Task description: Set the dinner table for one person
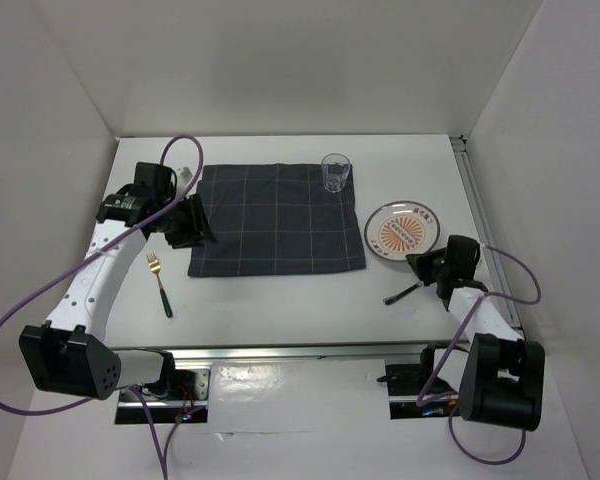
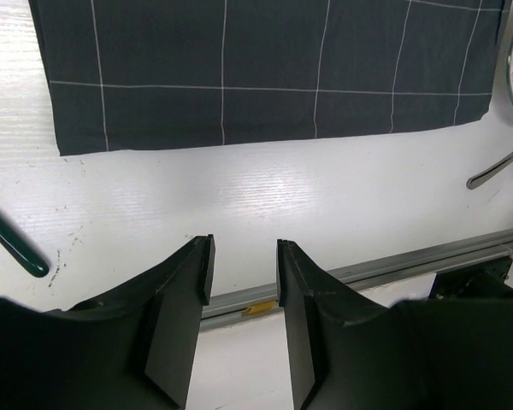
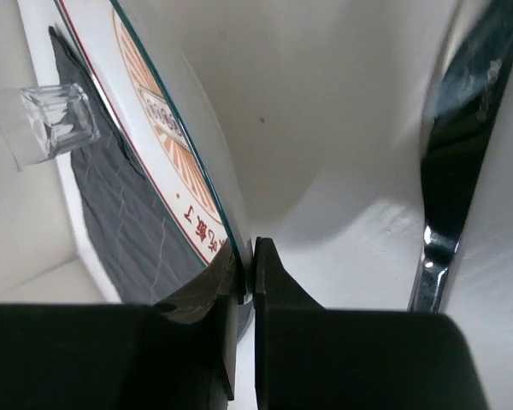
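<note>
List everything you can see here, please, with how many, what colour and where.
dinner table: one, white, under everything
placemat: one, dark grey checked cloth, middle of the table
glass: one, clear, on the placemat's far right corner
plate: one, white with an orange pattern, right of the placemat
fork: one, gold head and dark green handle, left of the placemat
knife: one, dark, on the table nearer than the plate
arms: two, white and black, at the near edge
left hand: one, black, open, by the placemat's left edge
right hand: one, black, shut on the plate's near rim
</note>
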`<state>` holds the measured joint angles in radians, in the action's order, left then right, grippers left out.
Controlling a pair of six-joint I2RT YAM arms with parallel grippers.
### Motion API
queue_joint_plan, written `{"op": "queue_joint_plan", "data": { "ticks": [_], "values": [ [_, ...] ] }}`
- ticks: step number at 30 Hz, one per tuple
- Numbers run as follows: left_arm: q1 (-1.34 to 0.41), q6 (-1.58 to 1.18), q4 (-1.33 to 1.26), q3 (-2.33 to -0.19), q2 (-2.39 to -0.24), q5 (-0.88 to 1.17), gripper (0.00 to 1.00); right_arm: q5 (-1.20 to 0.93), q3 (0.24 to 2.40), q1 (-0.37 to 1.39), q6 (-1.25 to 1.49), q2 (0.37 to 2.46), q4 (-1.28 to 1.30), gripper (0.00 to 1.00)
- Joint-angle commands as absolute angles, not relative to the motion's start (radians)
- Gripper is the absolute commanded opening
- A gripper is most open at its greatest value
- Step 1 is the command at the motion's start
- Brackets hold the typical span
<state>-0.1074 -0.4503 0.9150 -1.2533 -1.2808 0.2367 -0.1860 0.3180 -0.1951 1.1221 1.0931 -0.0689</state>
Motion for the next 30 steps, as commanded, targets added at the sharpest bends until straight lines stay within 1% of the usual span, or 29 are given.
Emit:
{"op": "queue_joint_plan", "data": {
  "ticks": [1, 4, 5, 9, 13, 15, 17, 21, 25, 27, 30],
  "values": [
    [-0.110, -0.454, 0.916, -1.311, -1.284, 0.232, 0.52, -0.091, 0.510, -0.198, 0.984, 1.013, 0.102, 0.00],
    [-0.110, -0.463, 0.916, -1.322, -1.284, 0.222, 0.52, -0.121, 0.609, -0.198, 0.908, 0.980, 0.166, 0.00],
    [-0.110, -0.463, 0.916, -1.322, -1.284, 0.213, 0.52, -0.141, 0.680, -0.198, 0.864, 0.980, 0.181, 0.00],
    [-0.110, -0.472, 0.916, -1.333, -1.295, 0.213, 0.52, -0.366, 0.880, -0.183, 0.758, 1.086, 0.287, 0.00],
    [-0.110, -0.491, 0.927, -1.361, -1.295, 0.202, 0.52, -0.402, 1.000, -0.013, 0.718, 1.170, 0.296, 0.00],
    [-0.110, -0.491, 0.927, -1.361, -1.295, 0.177, 0.52, -0.402, 1.076, 0.097, 0.718, 1.254, 0.296, 0.00],
    [-0.110, -0.500, 0.927, -1.370, -1.295, 0.167, 0.52, -0.402, 1.123, 0.199, 0.744, 1.342, 0.272, 0.00],
    [-0.110, -0.500, 0.927, -1.370, -1.295, 0.167, 0.52, -0.413, 1.183, 0.325, 0.785, 1.492, 0.192, 0.00],
    [-0.110, -0.500, 0.927, -1.379, -1.295, 0.156, 0.52, -0.449, 1.198, 0.357, 0.842, 1.652, 0.088, 0.00],
    [-0.110, -0.500, 0.927, -1.379, -1.295, 0.146, 0.52, -0.459, 1.207, 0.367, 0.854, 1.692, 0.052, 0.00],
    [-0.110, -0.509, 0.927, -1.379, -1.285, 0.137, 0.52, -0.532, 1.229, 0.357, 0.896, 1.784, -0.023, 0.00]
  ]
}}
